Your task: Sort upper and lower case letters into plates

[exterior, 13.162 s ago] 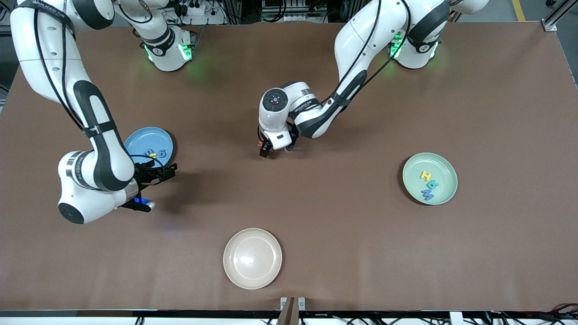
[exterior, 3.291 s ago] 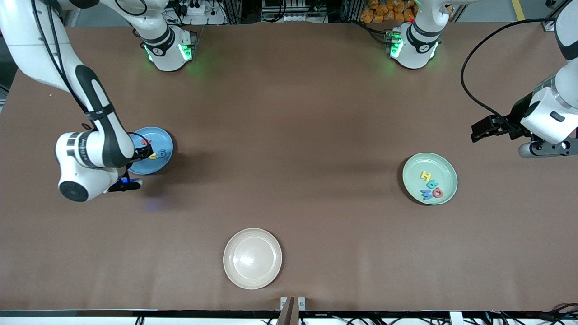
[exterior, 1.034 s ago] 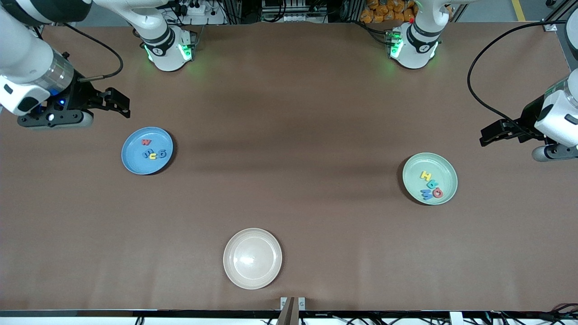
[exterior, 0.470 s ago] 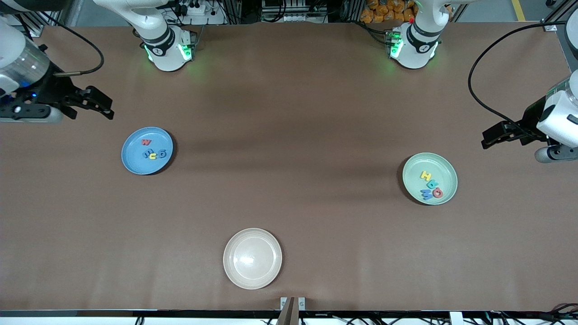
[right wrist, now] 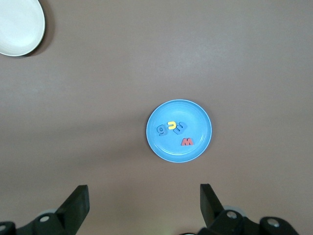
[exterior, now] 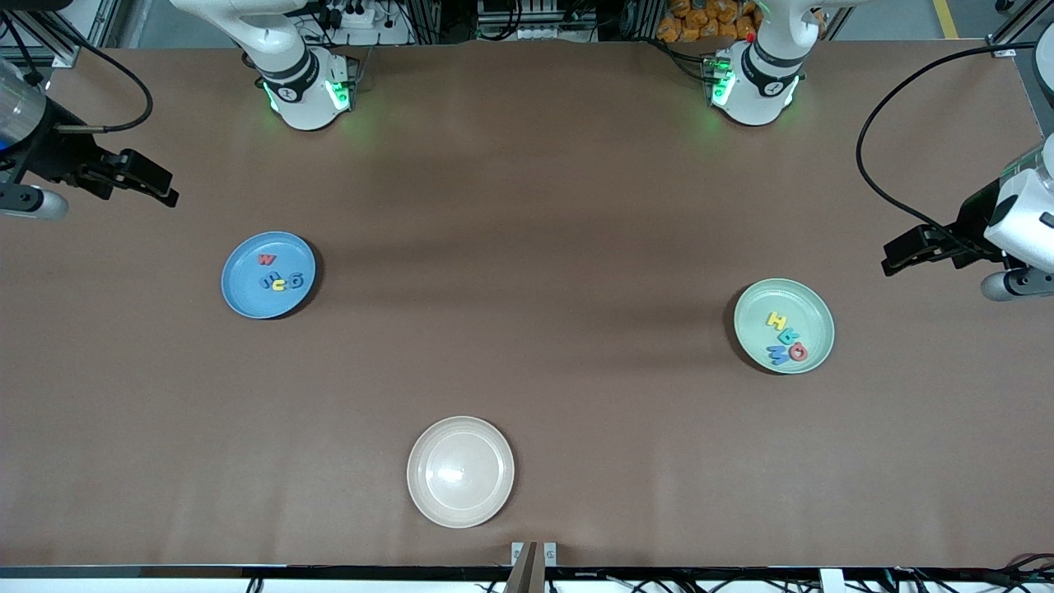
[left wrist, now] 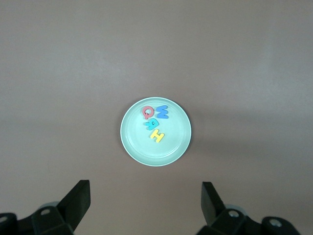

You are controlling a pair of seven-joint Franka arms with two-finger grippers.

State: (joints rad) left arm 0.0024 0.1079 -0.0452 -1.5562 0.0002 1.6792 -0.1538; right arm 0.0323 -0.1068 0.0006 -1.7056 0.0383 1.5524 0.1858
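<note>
The mid-blue plate (exterior: 245, 295) lies toward the right arm's end of the table and holds a red letter (exterior: 266, 259), a yellow letter (exterior: 279, 285) and two blue ones. The mint plate (exterior: 813, 317) lies toward the left arm's end and holds a yellow H (exterior: 776, 320), a teal letter (exterior: 788, 336), a blue M (exterior: 777, 354) and a red letter (exterior: 798, 352). My right gripper (exterior: 158, 184) is open and empty, high over bare table near the blue plate (right wrist: 198, 121). My left gripper (exterior: 897, 254) is open and empty, high beside the mint plate (left wrist: 132, 143).
A cream-beige plate (exterior: 460, 471) with nothing in it lies near the table's front edge, also seen in the right wrist view (right wrist: 17, 24). The brown table (exterior: 527, 247) shows no loose letters. The arm bases stand along the table's top edge.
My right gripper has left the blue plate, risen and moved out toward its end of the table. My left gripper has risen and moved far toward its end of the table. Each plate gained a red letter since the earliest frame.
</note>
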